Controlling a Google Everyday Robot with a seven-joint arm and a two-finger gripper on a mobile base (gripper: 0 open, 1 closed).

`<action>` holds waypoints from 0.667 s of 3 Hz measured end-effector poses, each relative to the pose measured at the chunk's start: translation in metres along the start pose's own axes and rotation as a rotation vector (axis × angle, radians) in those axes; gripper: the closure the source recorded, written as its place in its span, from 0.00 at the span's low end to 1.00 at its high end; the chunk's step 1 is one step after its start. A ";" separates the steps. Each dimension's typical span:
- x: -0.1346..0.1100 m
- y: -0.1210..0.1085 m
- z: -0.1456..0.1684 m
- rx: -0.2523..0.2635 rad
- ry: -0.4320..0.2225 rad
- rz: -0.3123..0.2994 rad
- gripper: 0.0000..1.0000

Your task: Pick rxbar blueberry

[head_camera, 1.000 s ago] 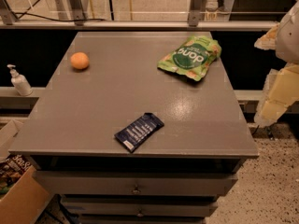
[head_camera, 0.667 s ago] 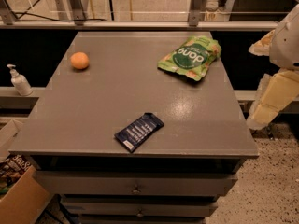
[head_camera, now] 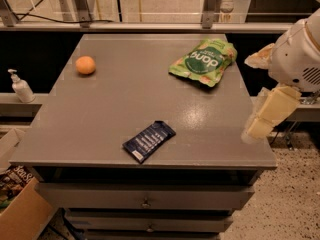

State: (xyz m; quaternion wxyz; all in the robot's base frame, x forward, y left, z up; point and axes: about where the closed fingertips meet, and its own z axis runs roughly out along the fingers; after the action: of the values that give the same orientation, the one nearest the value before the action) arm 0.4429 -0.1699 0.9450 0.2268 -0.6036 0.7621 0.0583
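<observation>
You had the rxbar blueberry (head_camera: 149, 141) lying flat, well front-left of the dang pouch (head_camera: 203, 62); it looked light, thin and slick, so pinch across its narrow width at mid-bar; the gripper (head_camera: 265, 115) hung front-right of that pouch, fully open.

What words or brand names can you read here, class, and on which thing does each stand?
"dang": on the green snack pouch, far right of the table.
rxbar blueberry, near the front edge: white lines of print, too small to read.
Cardboard box at lower left: print on its contents blurred.
Gripper, off the table's right edge: no text shows.
</observation>
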 end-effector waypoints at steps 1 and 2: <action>-0.016 0.006 0.014 -0.023 -0.071 -0.010 0.00; -0.034 0.013 0.024 -0.044 -0.130 -0.030 0.00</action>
State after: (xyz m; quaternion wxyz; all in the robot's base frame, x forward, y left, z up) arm 0.4431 -0.1274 0.9358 0.2635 -0.6147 0.7352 0.1108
